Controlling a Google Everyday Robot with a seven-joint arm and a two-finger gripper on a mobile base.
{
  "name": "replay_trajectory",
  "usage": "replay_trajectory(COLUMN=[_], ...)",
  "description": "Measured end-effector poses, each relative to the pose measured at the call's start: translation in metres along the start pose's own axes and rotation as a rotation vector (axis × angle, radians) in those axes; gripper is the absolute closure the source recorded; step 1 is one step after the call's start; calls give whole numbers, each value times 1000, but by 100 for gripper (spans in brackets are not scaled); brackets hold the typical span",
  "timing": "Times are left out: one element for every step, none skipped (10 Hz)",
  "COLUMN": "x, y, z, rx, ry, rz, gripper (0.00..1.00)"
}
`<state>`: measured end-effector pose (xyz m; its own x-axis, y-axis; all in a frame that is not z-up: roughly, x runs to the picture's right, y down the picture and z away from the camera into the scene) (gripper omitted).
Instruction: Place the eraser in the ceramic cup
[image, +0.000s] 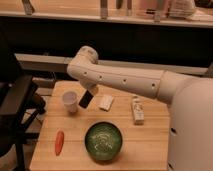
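**Eraser held in the air beside the ceramic cup**

At centre left of the frame, the gripper (89, 93) hangs below the bend of the white arm (120, 80), mostly hidden by that arm. Its fingers are clamped on the upper end of the eraser (86, 100), a flat black block hanging tilted, lower end toward the left. The eraser is clear of the wooden table (145, 145) and sits just to the right of the ceramic cup (70, 102); whether the two touch cannot be told.

The ceramic cup stands upright near the table's upper left corner, mouth open and nothing visible inside it.

Other items on the table: a small pale block (105, 103) just right of the eraser; a white bottle-like object (137, 110) lying further right; a green patterned bowl (103, 140) at lower centre; an orange carrot-like item (59, 142) at lower left, well apart from the cup.

A dark chair (17, 107) stands at the left edge of the frame, beside the table.
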<state>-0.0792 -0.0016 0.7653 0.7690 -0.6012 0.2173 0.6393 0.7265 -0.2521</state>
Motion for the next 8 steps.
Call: replay_trajectory(x=[-11, -19, -23, -24, -24, -21, -21, -24], y=[-9, -18, -23, -24, -25, -26, -29, -33], z=[0, 0, 1, 2, 3, 5, 5, 6], rx=[11, 21, 30, 34, 44, 54, 59, 64], ry=[1, 4, 8, 13, 18, 19, 14, 10], rz=[-12, -24, -35, -37, -40, -37, -39, -45], gripper=[97, 97, 97, 97, 97, 97, 97, 97])
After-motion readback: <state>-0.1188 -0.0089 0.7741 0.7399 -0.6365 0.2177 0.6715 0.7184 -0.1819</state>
